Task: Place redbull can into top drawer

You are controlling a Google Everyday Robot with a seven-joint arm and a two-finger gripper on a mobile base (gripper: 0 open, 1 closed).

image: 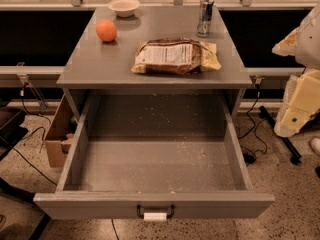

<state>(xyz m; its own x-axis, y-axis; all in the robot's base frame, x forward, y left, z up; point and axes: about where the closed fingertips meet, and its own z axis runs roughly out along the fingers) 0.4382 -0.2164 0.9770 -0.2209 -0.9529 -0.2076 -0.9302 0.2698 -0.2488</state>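
Note:
The redbull can (204, 16) stands upright at the back right of the grey cabinet top. The top drawer (155, 204) is pulled fully out below it. The drawer floor is speckled with crumbs and holds nothing else, and its front panel carries a black handle and a white tag. My gripper (295, 111) hangs at the right edge of the view, beside the cabinet and higher than its top. It is far to the right of the can and touches nothing.
An orange (106, 30) and a white bowl (124, 6) sit at the back left of the cabinet top (90, 64). A brown snack bag (175, 56) lies in the middle. A cardboard box (57, 136) and cables are on the floor at the left.

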